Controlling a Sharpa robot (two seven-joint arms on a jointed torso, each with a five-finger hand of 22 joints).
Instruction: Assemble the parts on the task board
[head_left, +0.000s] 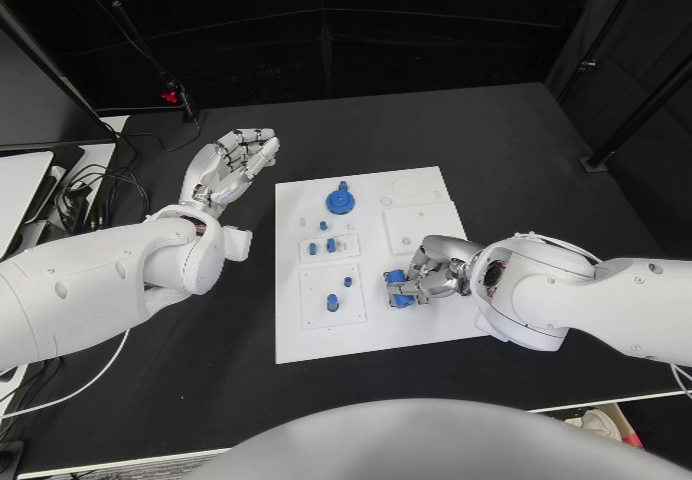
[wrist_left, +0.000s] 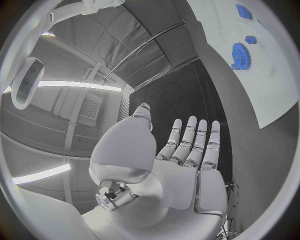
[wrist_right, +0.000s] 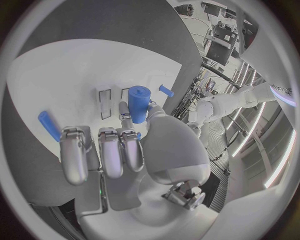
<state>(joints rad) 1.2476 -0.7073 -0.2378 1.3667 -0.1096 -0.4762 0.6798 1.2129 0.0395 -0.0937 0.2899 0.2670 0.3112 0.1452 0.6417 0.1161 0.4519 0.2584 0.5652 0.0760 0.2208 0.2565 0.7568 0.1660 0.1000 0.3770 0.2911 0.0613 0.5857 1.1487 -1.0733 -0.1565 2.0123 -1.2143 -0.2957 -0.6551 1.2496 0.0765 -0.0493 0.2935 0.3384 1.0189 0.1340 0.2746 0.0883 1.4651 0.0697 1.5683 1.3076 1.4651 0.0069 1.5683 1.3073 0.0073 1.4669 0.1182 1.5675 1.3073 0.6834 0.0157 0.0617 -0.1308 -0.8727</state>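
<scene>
Nearest the robot, at the task board's (head_left: 368, 335) four o'clock edge, the right hand (head_left: 418, 277) pinches a blue cylindrical part (wrist_right: 139, 103), its long axis roughly upright over the board. Another blue part lies beside it. Farther off, at ten o'clock, the left hand (head_left: 231, 165) rests spread, holding nothing, beside the blue gear (head_left: 340, 202).

The table (head_left: 476, 140) is matt black, faintly textured like cloth or rubber mat. The board (head_left: 368, 335) on it looks like smooth white plastic, matt. The gear (head_left: 340, 203) and the other parts are blue plastic with a slight sheen. Both arms wear glossy white plastic shells. The left hand (head_left: 231, 165) is white plastic; the right hand's fingers are silver metal, brushed and faintly shiny.
</scene>
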